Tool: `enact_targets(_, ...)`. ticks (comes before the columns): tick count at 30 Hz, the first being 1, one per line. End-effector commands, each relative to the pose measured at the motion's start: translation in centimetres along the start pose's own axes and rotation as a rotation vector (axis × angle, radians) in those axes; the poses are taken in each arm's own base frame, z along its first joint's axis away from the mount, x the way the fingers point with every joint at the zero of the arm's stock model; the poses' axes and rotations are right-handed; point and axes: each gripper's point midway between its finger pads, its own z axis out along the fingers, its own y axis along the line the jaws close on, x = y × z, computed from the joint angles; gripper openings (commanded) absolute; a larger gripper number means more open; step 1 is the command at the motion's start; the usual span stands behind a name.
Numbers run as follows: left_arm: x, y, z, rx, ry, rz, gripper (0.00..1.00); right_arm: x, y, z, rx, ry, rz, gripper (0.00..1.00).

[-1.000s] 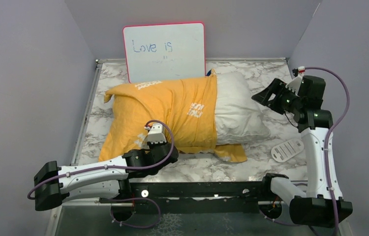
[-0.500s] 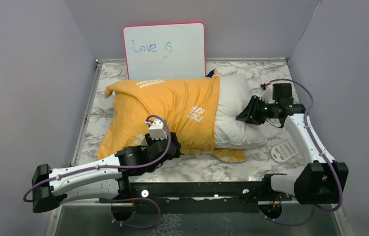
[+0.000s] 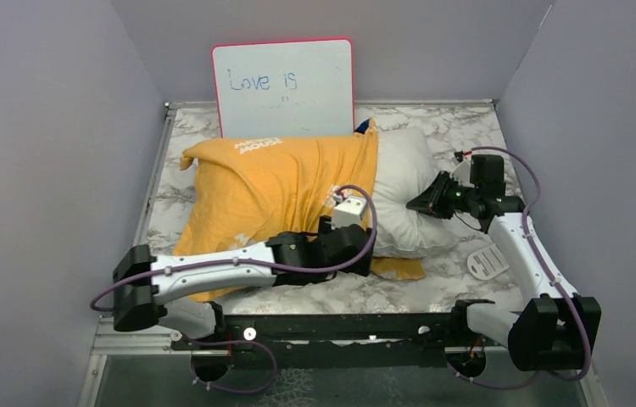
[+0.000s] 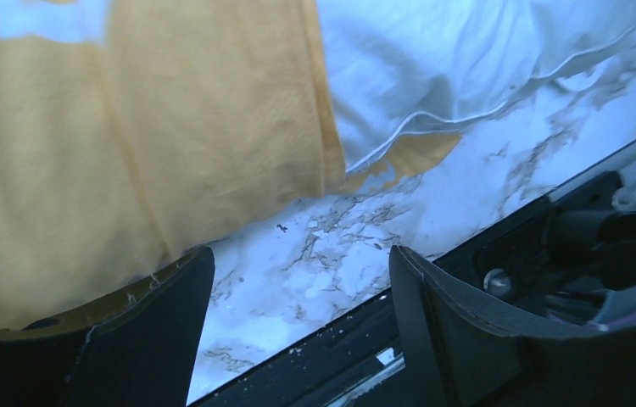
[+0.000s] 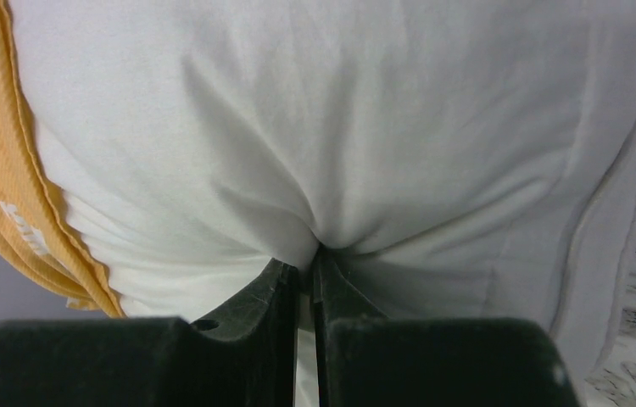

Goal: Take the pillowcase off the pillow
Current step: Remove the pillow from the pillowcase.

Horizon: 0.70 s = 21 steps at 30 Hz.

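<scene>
Yellow-orange cloth of the pillowcase [image 3: 281,182] covers the left two-thirds of the pillow [image 3: 404,178], which lies across the middle of the marble worktop [image 3: 467,127] with its white right end bare. At that bare end the right claw [image 5: 306,270] comes in from the right, its fingers pressed nearly together on a puckered fold of the pillow's white cover. The left claw [image 4: 299,259] moves high above the worktop near the front edge, by the pillowcase's open hem. Its fingers are spread with only marble between them, one finger just beside the yellow cloth. Behind the pillow a pink-framed whiteboard [image 3: 283,85] reading "Love is" leans at the back wall. A white slotted disc [image 3: 488,260] lies on the worktop near the right arm.
</scene>
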Motion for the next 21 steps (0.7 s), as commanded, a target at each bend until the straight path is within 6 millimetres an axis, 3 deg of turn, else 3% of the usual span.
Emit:
enact_targets(1,1.2,-0.4,3.5,-0.097,-0.012,0.042,0.78,0.5,-0.1,0.2,-0.002,-0.004,0.005,0.13)
enact_targets(7,1.6,2.3,7.0,-0.263,-0.120,0.024,0.70,0.6,-0.1,-0.1,0.002,-0.014,0.002,0.13)
enact_targets(11,1.2,1.7,8.8,-0.191,-0.190,0.019,0.64,0.7,-0.7,0.1,0.026,-0.017,0.019,0.12)
enact_targets(15,2.2,3.2,9.0,-0.216,-0.168,0.026,0.32,0.2,-2.5,0.2,0.117,-0.057,0.026,0.04)
enact_targets(18,3.4,6.1,7.5,-0.294,-0.149,0.019,0.12,-0.4,-3.9,0.2,0.193,-0.090,0.027,0.01)
enact_targets(21,5.1,10.0,5.3,-0.382,-0.130,-0.004,0.01,-1.0,-4.4,0.3,0.223,-0.112,0.030,0.01)
